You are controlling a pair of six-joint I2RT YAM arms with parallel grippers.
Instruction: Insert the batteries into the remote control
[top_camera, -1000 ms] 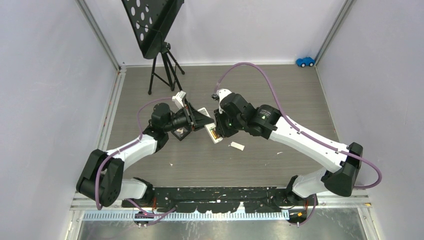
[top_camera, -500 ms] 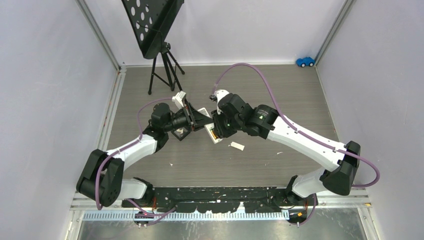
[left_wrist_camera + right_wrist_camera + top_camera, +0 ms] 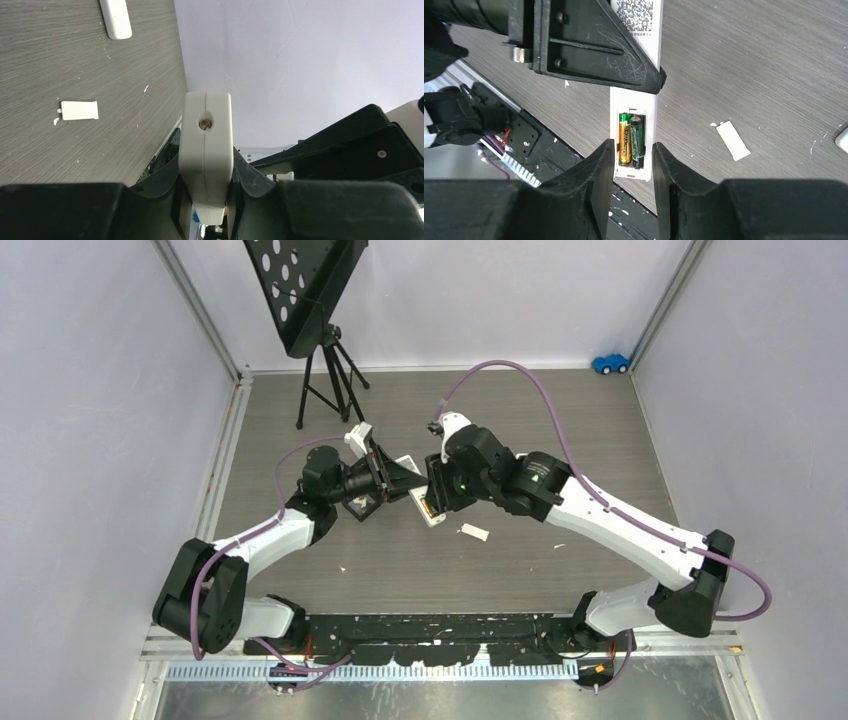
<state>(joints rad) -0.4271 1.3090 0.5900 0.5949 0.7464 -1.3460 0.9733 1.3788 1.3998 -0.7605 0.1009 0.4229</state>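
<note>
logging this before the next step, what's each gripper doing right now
left gripper: closed on the remote
right gripper: open, holding nothing, poised over the batteries in the remote

white remote control held off the table, over its middle, back side up, compartment open at its end. two batteries side by side inside: one orange-green, one dark green, its end still sticking up.

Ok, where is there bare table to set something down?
Bare grey wood-grain table lies far right, between the right arm and the blue toy car, and near, between the white flat cover and the arm bases. Crowded centre: left gripper and right gripper meet at the white remote control.
</note>
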